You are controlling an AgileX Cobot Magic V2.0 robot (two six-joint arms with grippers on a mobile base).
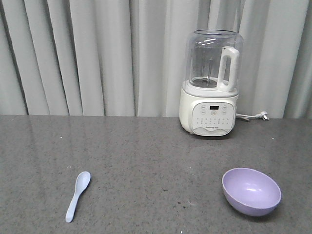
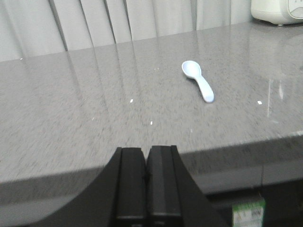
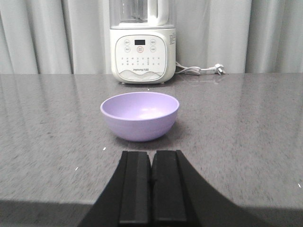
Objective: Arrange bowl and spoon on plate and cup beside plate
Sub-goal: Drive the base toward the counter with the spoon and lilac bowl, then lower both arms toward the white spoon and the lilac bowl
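A grey speckled stone-look countertop (image 1: pixel 146 161) runs in front of a pale pleated curtain (image 1: pixel 97 53). In the front-facing view, the short pale bluish-white plastic spoon (image 1: pixel 78 196) lies flat on the counter at about 8 o'clock. Its rounded scoop points toward 1 o'clock and its handle trails toward 7 o'clock. The small round lavender-purple plastic bowl (image 1: pixel 251 191) sits mouth up at about 4 o'clock, well apart from the spoon, with bare counter between them and its glossy inside catching the light. Behind the bowl, at roughly 1 o'clock in that view, stands a cream-white blender with a clear jug and a button panel (image 1: pixel 212 83), close to the curtain. Its white power cord and plug (image 1: pixel 253 116) lie loose on the counter at the blender's 3 o'clock.

From the left wrist camera, the left gripper (image 2: pixel 146 153) hangs near the counter's front edge. Its two black fingers (image 2: pixel 130 184) are pressed side by side with only a thin seam between them, and nothing is held. The spoon (image 2: pixel 197 80) lies ahead at about 1 o'clock from it, well apart, scoop at the far end. A corner of the blender (image 2: pixel 277 12) shows at the top right.

From the right wrist camera, the right gripper (image 3: pixel 151 156) sits equally narrow, its fingers (image 3: pixel 135 189) together and gripping nothing. The bowl (image 3: pixel 140 115) stands near it at 12 o'clock, not touching. The blender (image 3: pixel 143 52) is farther along the same line, and its plug (image 3: pixel 218 68) lies off toward 3 o'clock.
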